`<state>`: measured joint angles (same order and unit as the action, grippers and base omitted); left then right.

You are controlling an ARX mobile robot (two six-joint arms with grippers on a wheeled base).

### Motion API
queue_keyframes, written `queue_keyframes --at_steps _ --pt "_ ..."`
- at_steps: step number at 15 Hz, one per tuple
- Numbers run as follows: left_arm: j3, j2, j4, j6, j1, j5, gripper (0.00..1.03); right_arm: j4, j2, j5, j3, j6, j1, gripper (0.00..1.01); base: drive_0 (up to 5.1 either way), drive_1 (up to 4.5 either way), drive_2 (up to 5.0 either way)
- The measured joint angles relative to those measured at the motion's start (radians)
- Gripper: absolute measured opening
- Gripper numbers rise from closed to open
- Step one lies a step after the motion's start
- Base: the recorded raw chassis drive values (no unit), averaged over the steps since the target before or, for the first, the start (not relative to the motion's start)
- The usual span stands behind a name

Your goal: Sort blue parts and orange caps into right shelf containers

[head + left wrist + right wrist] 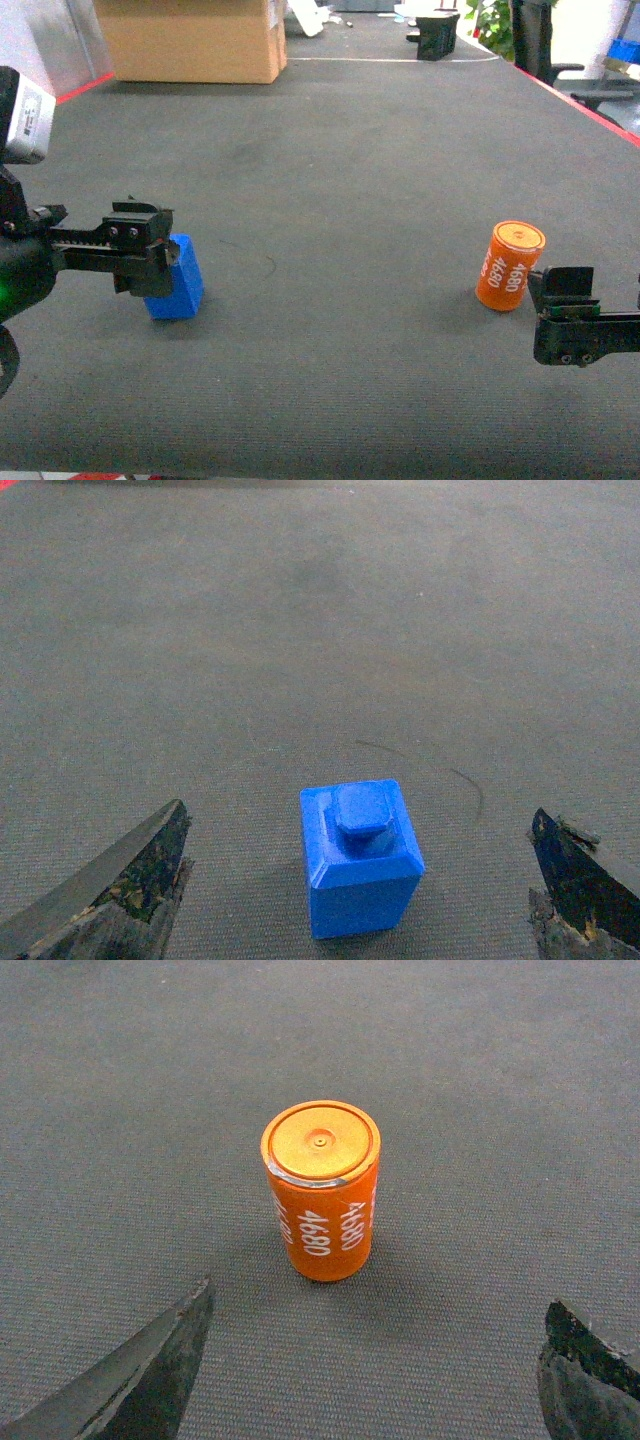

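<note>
A blue part (pixel 176 279), a blocky body with a knob on top, stands upright on the dark mat at the left. My left gripper (pixel 160 252) is open just short of it. In the left wrist view the blue part (pixel 360 860) sits ahead of the wide-spread fingertips (pixel 165 830) without touching them; the left gripper (pixel 358 820) holds nothing. An orange cap (pixel 510 266), a short cylinder marked 4680, stands upright at the right. My right gripper (pixel 562 300) is open just in front of it. In the right wrist view the orange cap (pixel 322 1192) stands ahead of the empty right gripper (pixel 380 1300). The right shelf containers are out of view.
A cardboard box (pixel 190 40) stands at the far left of the table, and a black object (pixel 437 35) at the far middle. The table's red edge (pixel 590 100) runs along the right side. A black chair (pixel 535 40) stands beyond it.
</note>
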<state>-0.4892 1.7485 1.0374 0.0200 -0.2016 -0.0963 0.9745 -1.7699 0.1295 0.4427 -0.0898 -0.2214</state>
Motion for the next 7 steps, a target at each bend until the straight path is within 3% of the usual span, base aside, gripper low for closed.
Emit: queue_keyframes --at_steps 7 --pt "-0.129 0.233 0.005 0.006 -0.005 0.005 0.98 -0.038 -0.22 0.035 0.198 -0.004 -0.008 0.98 0.0 0.0 0.0"
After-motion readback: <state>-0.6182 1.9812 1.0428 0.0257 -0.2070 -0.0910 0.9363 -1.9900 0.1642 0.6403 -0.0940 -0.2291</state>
